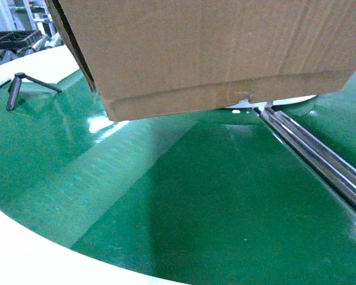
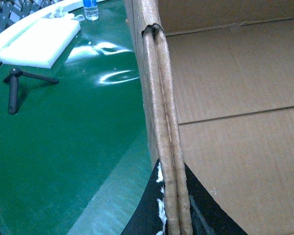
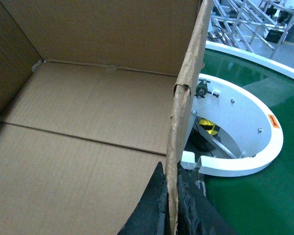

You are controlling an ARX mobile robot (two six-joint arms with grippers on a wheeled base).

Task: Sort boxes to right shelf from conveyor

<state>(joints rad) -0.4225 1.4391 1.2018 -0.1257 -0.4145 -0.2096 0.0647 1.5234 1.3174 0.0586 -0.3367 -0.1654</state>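
Cardboard box fills the top of the head view, bottom seam taped, its lower edge above the green belt. No pincer visible, so places are given by the box: steel rollers run below-right, small black tripod lies left, white rim bottom-left.

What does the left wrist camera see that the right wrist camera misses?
Only the left wrist view shows a small black tripod, a white foam slab and a water bottle on the conveyor. Only the right wrist view shows the white curved rim at the belt's middle and the right shelf behind it. Both show the empty inside of the box, and each arm's hand, left hand and right hand, clamped on a side wall.
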